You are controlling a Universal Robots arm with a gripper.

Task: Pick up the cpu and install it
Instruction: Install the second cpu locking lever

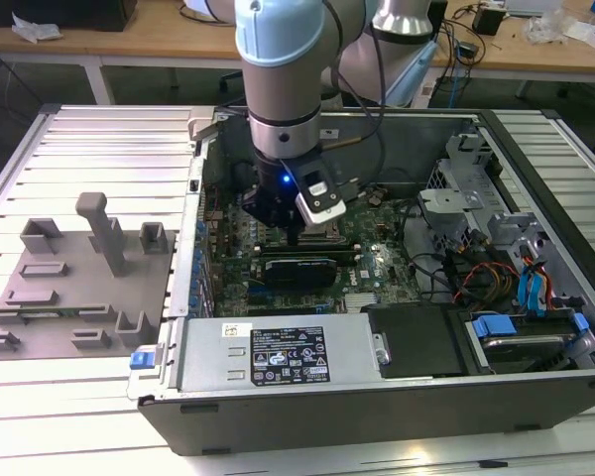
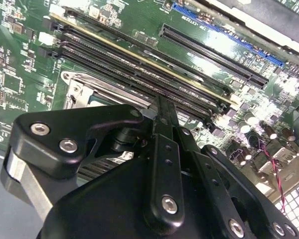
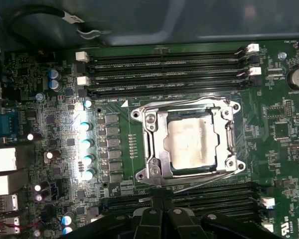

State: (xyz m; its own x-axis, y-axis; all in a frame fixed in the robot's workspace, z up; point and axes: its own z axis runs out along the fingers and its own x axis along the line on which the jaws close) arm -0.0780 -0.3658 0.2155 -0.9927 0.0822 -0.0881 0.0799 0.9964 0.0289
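The cpu point(image 3: 192, 144), a pale silvery square, lies flat inside the metal socket frame point(image 3: 150, 144) on the green motherboard. In the first wrist view my gripper point(image 3: 162, 206) hangs above the board just beside the socket, over the memory slots at the socket's edge. Its black fingers point(image 2: 162, 112) are pressed together with nothing between them. The second wrist view shows a corner of the socket frame point(image 2: 84, 92) past the gripper body. In the exterior view the gripper point(image 1: 294, 236) points straight down into the open computer case point(image 1: 218, 235).
Memory slots point(image 3: 164, 62) run along both sides of the socket. A black expansion card point(image 1: 297, 270) and the power supply point(image 1: 278, 357) sit nearer the case front. Drive cage and cables point(image 1: 486, 273) are at the exterior view's right. A grey plastic fixture point(image 1: 69, 288) stands outside at its left.
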